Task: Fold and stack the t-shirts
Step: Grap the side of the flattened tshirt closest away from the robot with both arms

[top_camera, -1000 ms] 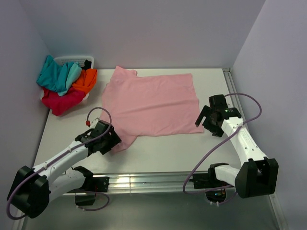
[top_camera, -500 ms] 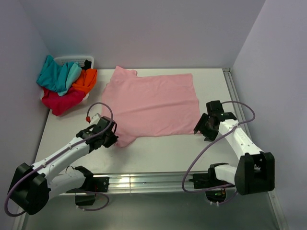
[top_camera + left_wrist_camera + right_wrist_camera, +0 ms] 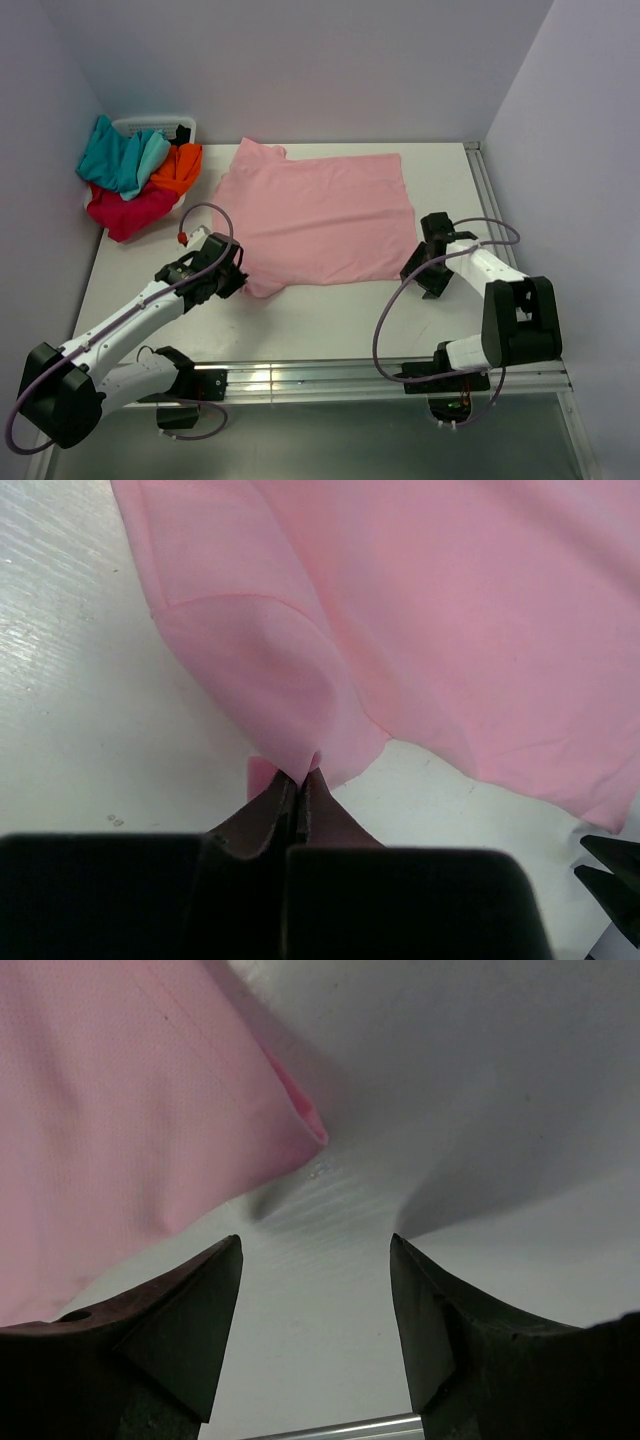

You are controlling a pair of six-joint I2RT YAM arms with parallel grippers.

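A light pink t-shirt [image 3: 315, 215] lies spread flat on the white table [image 3: 330, 320]. My left gripper [image 3: 233, 282] is at its near left sleeve and is shut on the sleeve's edge. In the left wrist view the pink fabric [image 3: 300, 670] is pinched between the closed fingertips of the left gripper [image 3: 303, 773]. My right gripper [image 3: 419, 268] stands open just off the shirt's near right corner. In the right wrist view that corner [image 3: 300, 1125] lies ahead of the right gripper [image 3: 315, 1245], apart from it, with bare table between the fingers.
A white basket [image 3: 160, 125] at the back left holds a heap of teal [image 3: 120, 155], orange [image 3: 178, 165] and crimson [image 3: 130, 210] t-shirts. Walls close in at the left, back and right. A metal rail [image 3: 330, 375] runs along the near edge.
My left gripper slid up to the sleeve and shut on it. My right gripper moved in toward the shirt's near right corner and its jaws narrowed somewhat.
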